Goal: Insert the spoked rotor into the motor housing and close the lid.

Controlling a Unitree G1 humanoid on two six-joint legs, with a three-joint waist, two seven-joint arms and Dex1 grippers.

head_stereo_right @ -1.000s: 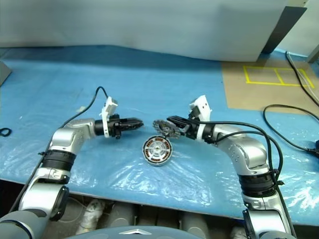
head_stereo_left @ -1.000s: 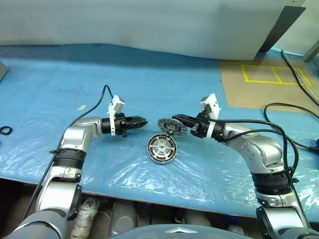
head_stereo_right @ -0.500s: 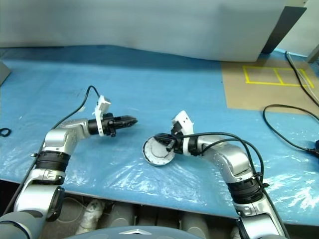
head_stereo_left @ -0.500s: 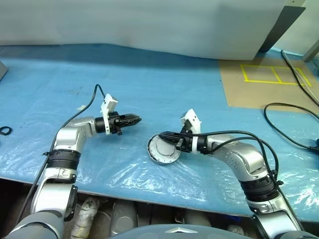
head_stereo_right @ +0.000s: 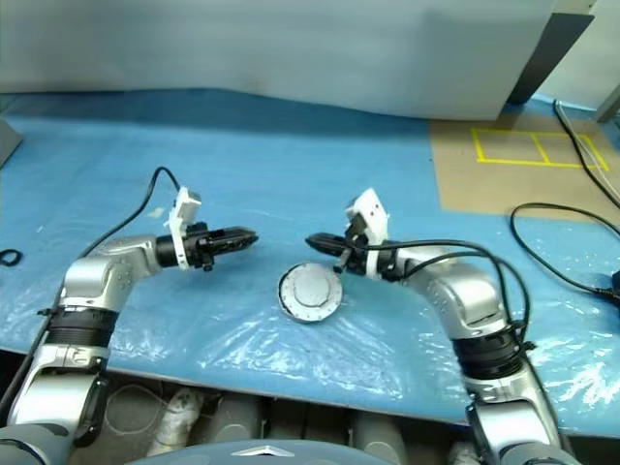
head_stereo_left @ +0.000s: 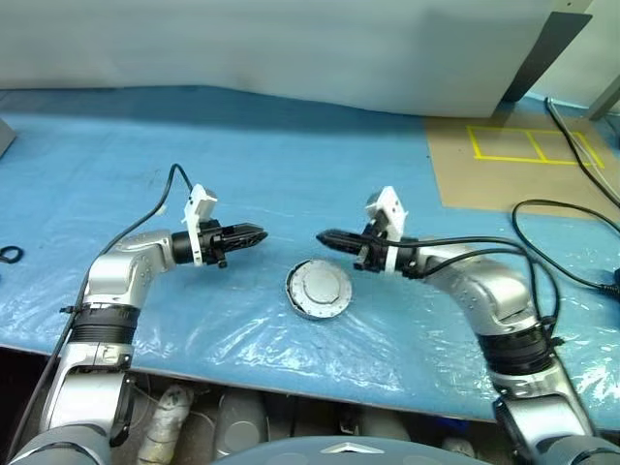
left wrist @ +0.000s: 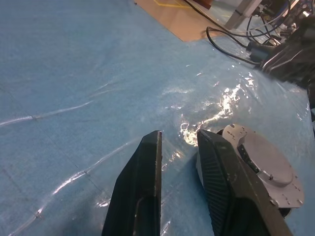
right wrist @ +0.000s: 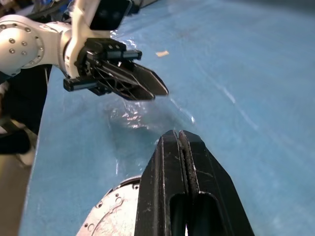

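The motor housing sits on my counter, on the clear plastic sheet over the blue cover, and its lid is set down on top — plain gray face up, a small raised hub at the middle. I cannot tell where the spoked rotor is.

My right tool hangs above the counter just behind and a little to the right of the housing, apart from it, with its two black fingers pressed flat together and nothing between them. My left tool hangs off to the left of the housing, also clear of it; its fingers stand a narrow gap apart and hold nothing. The two tools point toward each other across the gap above the housing.

A black cable lies on the counter at far right, near a brown patch marked with yellow tape.
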